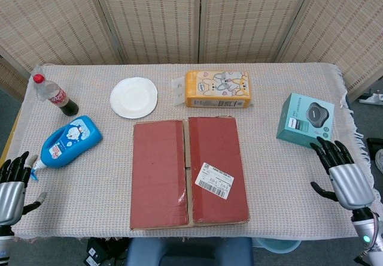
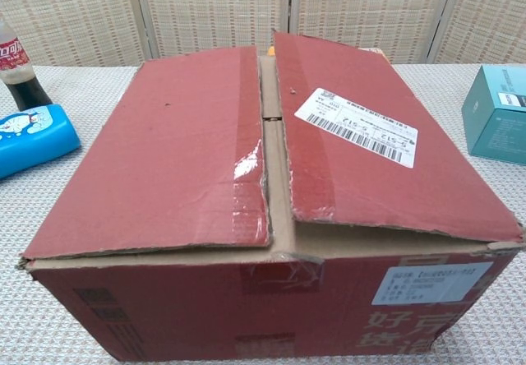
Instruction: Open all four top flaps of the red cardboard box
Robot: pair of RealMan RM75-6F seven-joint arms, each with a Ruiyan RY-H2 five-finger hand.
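Note:
The red cardboard box (image 1: 188,171) sits at the table's front middle and fills the chest view (image 2: 271,209). Its two long top flaps lie down; the left flap (image 1: 158,173) is flat, and the right flap (image 2: 370,135), which carries a white label, sits slightly raised along the centre seam. My left hand (image 1: 12,185) hovers open at the front left table edge, far from the box. My right hand (image 1: 341,173) is open at the front right, just below the teal box, fingers spread. Neither hand touches the box or shows in the chest view.
A teal speaker box (image 1: 305,121) stands right of the red box. A yellow tissue pack (image 1: 217,88) and white plate (image 1: 134,97) lie behind it. A blue bottle (image 1: 67,141) lies and a cola bottle (image 1: 54,94) stands at the left.

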